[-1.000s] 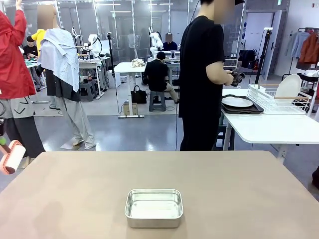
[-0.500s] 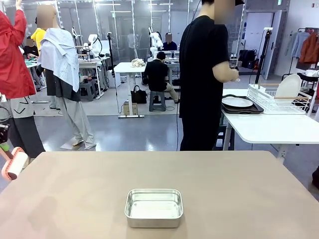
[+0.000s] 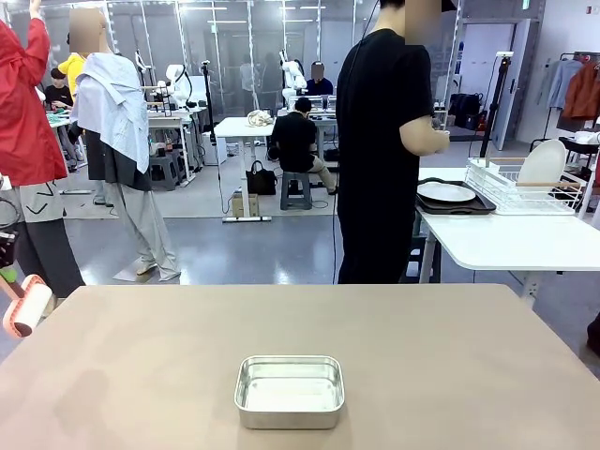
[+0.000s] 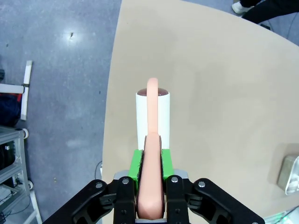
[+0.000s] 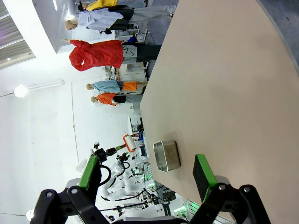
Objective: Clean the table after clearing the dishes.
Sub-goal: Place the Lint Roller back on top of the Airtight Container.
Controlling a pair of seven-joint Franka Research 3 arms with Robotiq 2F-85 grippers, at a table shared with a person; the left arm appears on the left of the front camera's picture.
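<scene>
— Roller first: the lint roller [image 4: 153, 116] sits straight out ahead of the left gripper [image 4: 150, 186], its pink handle clamped between the green pads, the white drum pointing away from the fingers. See it?

— I do. From across the room the lint roller [image 3: 26, 305] hangs just off the left edge of the table [image 3: 422, 337], drum tilted, not touching the top as far as I can tell.

— Right. In the left wrist view the drum's long axis runs along the table's left edge, and the open taupe surface lies off to one side of it. So I'd judge the arm has to carry it sideways onto the top and lower it.

— And the other arm?

— The right gripper [image 5: 145, 175] has its fingers wide apart, holding nothing, hovering off the table's edge. The left arm is plainly the one placed for wiping.

— Dishes?

— A white plate on a dark tray [image 3: 448, 197] rests on the white side table beside the person. Only the steel pan [image 3: 289, 390] sits on the brown top.
</scene>
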